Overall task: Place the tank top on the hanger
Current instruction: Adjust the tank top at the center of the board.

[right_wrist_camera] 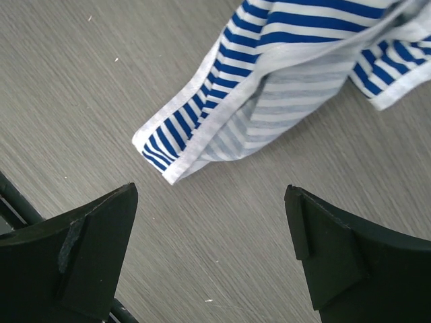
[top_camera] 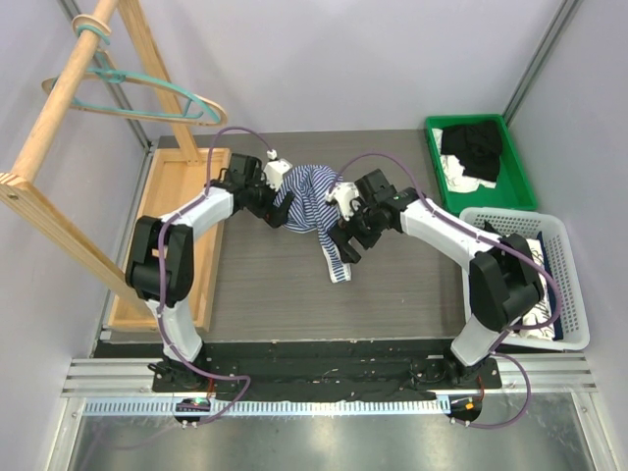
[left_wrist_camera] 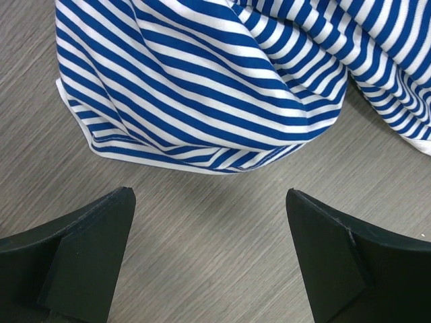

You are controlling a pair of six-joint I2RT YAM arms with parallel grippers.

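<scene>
The striped tank top (top_camera: 306,194) lies crumpled on the grey table between my two grippers, and one strap (top_camera: 337,265) trails toward the near edge. The teal hanger (top_camera: 147,93) hangs on the wooden rack at the far left, away from both arms. My left gripper (top_camera: 277,208) is open just left of the heap; in the left wrist view its fingers (left_wrist_camera: 94,249) frame bare table below the top's hem (left_wrist_camera: 202,155). My right gripper (top_camera: 343,247) is open by the strap; in the right wrist view the strap end (right_wrist_camera: 168,151) lies just ahead of the empty gripper (right_wrist_camera: 212,198).
The wooden rack (top_camera: 69,93) leans over the left side, its tray-like base (top_camera: 182,245) resting on the table. A green bin (top_camera: 515,167) holding a black garment stands at the back right. A white basket (top_camera: 574,285) of clothes sits at the right edge.
</scene>
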